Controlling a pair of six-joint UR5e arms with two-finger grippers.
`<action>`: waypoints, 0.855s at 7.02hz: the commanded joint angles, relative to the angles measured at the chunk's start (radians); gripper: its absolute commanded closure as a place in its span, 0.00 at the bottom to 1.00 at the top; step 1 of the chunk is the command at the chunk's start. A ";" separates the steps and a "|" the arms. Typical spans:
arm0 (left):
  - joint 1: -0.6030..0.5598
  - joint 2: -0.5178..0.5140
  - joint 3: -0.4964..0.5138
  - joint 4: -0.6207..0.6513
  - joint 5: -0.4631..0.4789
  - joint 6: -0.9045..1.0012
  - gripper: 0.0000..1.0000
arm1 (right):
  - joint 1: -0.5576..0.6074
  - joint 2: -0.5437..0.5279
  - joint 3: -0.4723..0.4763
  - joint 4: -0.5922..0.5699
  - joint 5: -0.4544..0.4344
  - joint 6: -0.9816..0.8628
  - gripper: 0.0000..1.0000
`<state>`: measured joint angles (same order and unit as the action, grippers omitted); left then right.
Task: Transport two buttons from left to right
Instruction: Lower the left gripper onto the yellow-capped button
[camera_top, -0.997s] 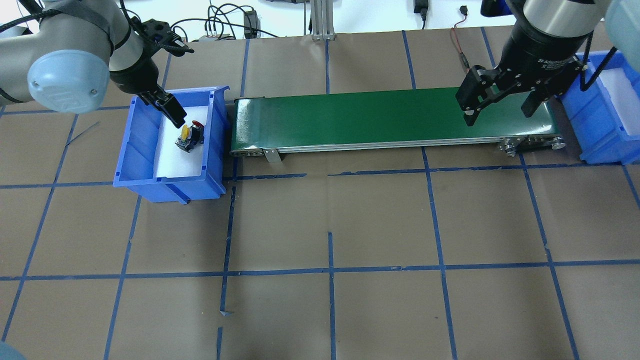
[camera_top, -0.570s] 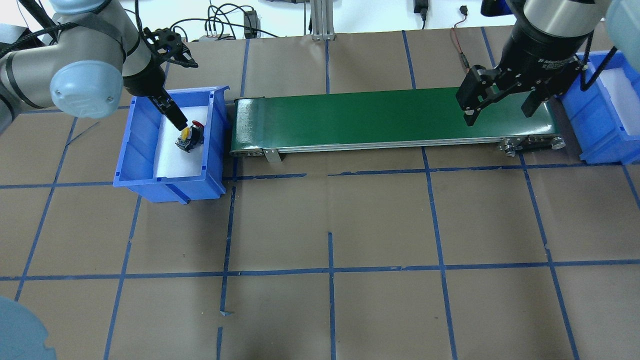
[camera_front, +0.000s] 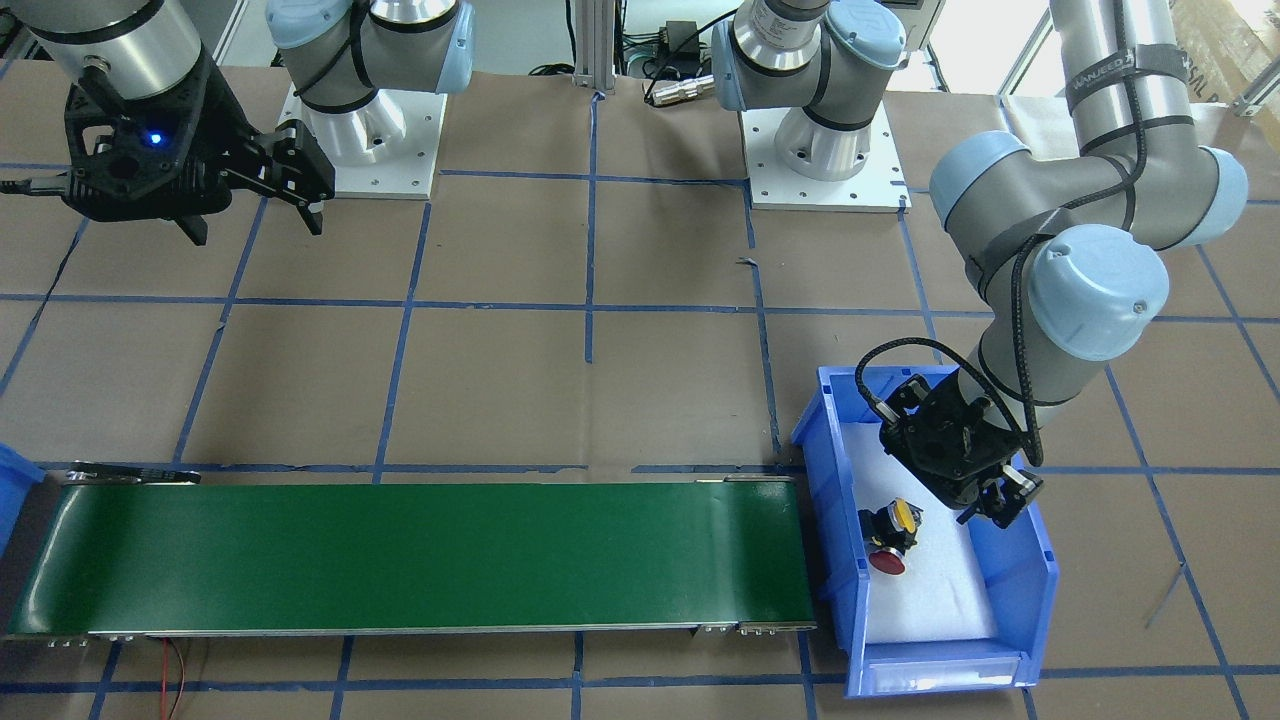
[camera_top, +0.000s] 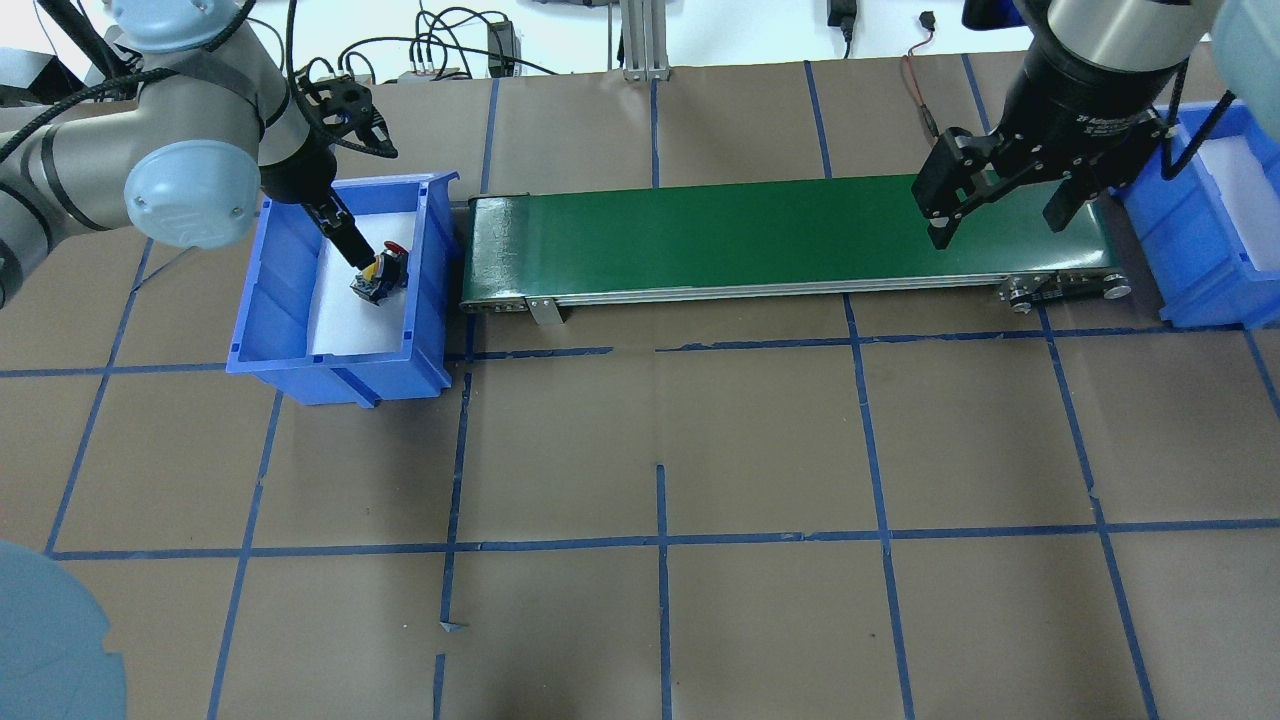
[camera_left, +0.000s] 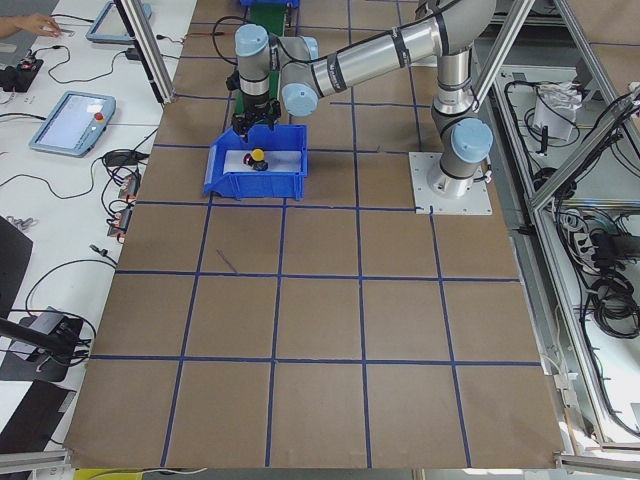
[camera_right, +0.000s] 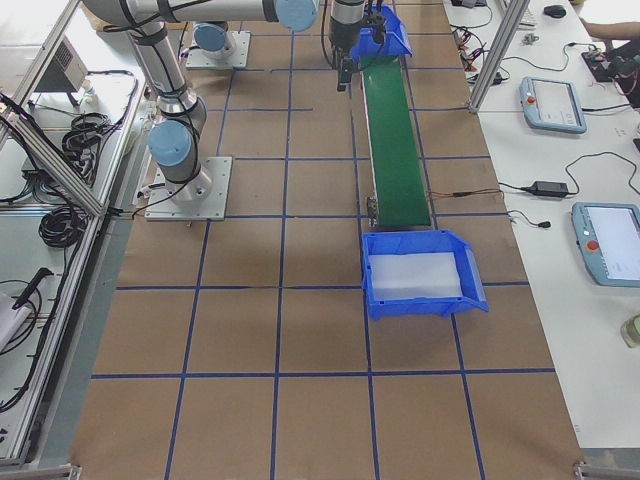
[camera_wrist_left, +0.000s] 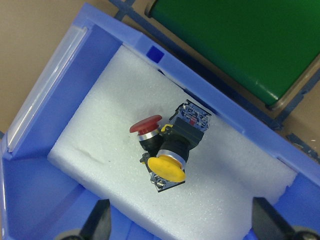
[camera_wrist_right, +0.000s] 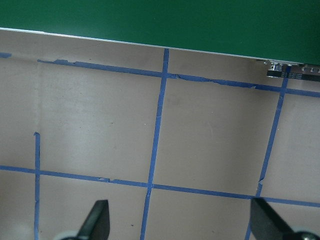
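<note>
Two buttons lie touching on the white foam in the left blue bin (camera_top: 290, 300). One has a yellow cap (camera_top: 371, 266) and one a red cap (camera_top: 396, 246). Both also show in the front view, yellow (camera_front: 903, 513) and red (camera_front: 886, 561), and in the left wrist view, yellow (camera_wrist_left: 166, 169) and red (camera_wrist_left: 146, 125). My left gripper (camera_top: 345, 240) is open and empty, above the bin near the yellow button, which lies ahead of the fingertips (camera_wrist_left: 101, 219). My right gripper (camera_top: 1000, 225) is open and empty high above the bare table in front of the green conveyor belt (camera_top: 750, 235).
The conveyor runs between the left bin and a second blue bin (camera_top: 1200, 260) with white foam at the far right. The left bin's walls (camera_front: 1030, 560) stand below the left gripper (camera_front: 990, 498). Brown paper with blue tape lines covers the table.
My left arm has swung in and lowered the gripper toward the left bin, closer to the yellow button. The buttons and the right arm have not moved.
</note>
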<state>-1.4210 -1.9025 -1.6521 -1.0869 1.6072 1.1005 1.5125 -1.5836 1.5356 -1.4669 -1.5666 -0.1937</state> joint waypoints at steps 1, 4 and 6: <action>0.042 -0.001 -0.049 0.048 -0.003 0.053 0.00 | 0.000 0.001 0.000 0.000 -0.001 0.000 0.00; 0.028 -0.058 -0.049 0.134 -0.009 0.052 0.00 | 0.000 0.001 0.000 -0.001 -0.003 -0.001 0.00; 0.027 -0.063 -0.049 0.139 -0.010 0.044 0.00 | 0.000 0.001 0.000 0.000 -0.003 -0.003 0.00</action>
<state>-1.3925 -1.9599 -1.7015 -0.9537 1.5983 1.1485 1.5125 -1.5830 1.5355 -1.4663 -1.5684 -0.1952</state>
